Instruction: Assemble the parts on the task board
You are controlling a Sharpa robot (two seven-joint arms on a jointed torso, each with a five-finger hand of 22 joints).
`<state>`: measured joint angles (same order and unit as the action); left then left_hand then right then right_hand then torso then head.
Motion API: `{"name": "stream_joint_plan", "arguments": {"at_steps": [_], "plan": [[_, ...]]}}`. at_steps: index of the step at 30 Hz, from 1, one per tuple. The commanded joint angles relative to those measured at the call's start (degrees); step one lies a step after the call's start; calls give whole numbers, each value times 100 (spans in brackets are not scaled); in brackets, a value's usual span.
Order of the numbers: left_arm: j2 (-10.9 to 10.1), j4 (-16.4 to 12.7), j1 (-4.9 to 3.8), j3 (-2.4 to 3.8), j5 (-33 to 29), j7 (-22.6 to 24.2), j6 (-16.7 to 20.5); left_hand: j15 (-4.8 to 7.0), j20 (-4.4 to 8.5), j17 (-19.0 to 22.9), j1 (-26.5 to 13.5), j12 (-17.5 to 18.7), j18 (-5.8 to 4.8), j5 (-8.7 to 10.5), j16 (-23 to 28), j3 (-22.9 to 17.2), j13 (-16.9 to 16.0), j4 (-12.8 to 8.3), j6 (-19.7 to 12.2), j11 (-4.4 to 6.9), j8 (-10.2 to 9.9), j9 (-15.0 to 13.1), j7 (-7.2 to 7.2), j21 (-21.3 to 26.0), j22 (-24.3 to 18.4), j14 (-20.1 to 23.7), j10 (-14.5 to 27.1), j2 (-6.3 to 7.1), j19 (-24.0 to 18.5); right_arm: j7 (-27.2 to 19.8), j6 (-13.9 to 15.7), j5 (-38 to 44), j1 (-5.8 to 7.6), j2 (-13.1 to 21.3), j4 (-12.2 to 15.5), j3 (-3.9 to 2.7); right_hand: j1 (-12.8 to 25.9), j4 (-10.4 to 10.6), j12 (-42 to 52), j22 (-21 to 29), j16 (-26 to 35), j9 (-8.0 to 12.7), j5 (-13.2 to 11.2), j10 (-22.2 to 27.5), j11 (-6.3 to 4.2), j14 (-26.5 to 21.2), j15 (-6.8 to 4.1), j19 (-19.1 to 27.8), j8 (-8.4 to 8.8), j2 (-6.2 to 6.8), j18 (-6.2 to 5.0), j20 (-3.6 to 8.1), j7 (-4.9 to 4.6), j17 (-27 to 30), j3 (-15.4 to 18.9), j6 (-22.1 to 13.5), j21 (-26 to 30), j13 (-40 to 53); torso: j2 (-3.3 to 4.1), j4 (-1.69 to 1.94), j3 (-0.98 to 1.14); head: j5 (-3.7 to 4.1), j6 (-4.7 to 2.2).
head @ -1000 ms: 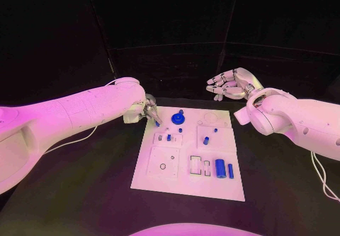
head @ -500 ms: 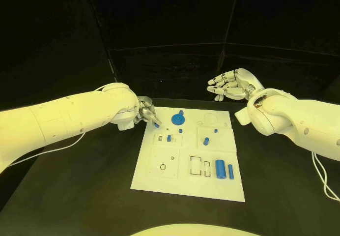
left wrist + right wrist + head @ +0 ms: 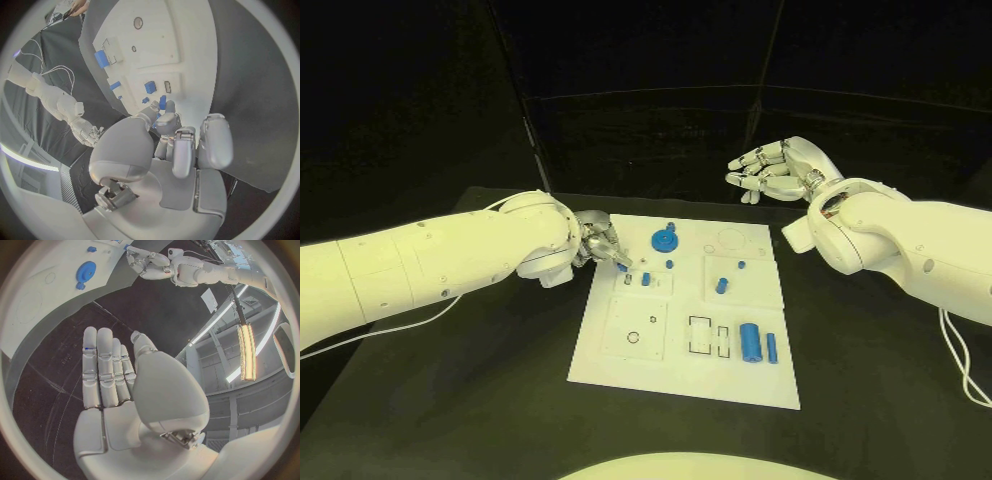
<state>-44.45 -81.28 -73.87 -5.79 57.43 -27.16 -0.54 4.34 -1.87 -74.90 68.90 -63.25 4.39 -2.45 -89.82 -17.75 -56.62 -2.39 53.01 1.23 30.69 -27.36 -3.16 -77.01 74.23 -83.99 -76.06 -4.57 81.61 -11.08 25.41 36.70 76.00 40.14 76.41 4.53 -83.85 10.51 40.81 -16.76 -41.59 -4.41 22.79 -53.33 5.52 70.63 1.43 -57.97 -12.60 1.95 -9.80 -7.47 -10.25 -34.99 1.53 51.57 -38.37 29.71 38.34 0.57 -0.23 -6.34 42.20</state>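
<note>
The left robot hand [image 3: 600,243] pinches a small blue peg [image 3: 162,103], largely hidden by its fingers, at the white rectangular task board's [image 3: 630,365] far-left corner. The right robot hand [image 3: 776,170] hovers beyond the counter's [image 3: 473,400] far edge, fingers apart, holding nothing.

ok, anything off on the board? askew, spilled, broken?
Nothing stands out. The board lies flat, with blue parts on it and no visible damage. The left hand pinches a small blue part at its far left corner; the right hand hangs open beyond it.
</note>
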Motion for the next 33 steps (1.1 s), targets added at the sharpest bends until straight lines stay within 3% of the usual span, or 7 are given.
{"name": "stream_joint_plan", "arguments": {"at_steps": [1,12,33], "plan": [[-22,-85,38,4,330,165,365,31,21,-1510,-23,23,-32,-28,-18,-536,7,-514,0,16,25,-355,28,-14,5,-601,-39,-15,5,-59,7,12,10,-5,-4,-4,-3,32,28,4,-38,-1,38,28,7,-37,7,-14,-25,-22,-61,-29,-3,-8,-3,-54,34,-9,6,-8,4,-18,9],[24,-118,150,3,595,166,269,33,22,-1510,-47,20,-34,-28,-18,-600,5,-523,-2,18,38,-363,30,-20,14,-601,-47,12,11,-60,9,12,9,-10,-8,-4,1,41,31,4,-38,1,55,36,9,-41,8,-13,-28,-26,-60,-29,-5,-7,-5,-63,36,-16,7,-14,3,-20,35],[165,52,192,2,611,33,-167,34,24,-1510,-76,17,-32,-28,-18,-661,1,-526,-5,18,49,-370,30,-14,8,-601,-53,36,9,-53,10,13,9,-20,-10,-4,6,49,33,4,-39,1,64,40,10,-43,10,-12,-31,-28,-60,-30,-7,-7,-4,-68,38,-20,6,-11,2,-6,72]]}}
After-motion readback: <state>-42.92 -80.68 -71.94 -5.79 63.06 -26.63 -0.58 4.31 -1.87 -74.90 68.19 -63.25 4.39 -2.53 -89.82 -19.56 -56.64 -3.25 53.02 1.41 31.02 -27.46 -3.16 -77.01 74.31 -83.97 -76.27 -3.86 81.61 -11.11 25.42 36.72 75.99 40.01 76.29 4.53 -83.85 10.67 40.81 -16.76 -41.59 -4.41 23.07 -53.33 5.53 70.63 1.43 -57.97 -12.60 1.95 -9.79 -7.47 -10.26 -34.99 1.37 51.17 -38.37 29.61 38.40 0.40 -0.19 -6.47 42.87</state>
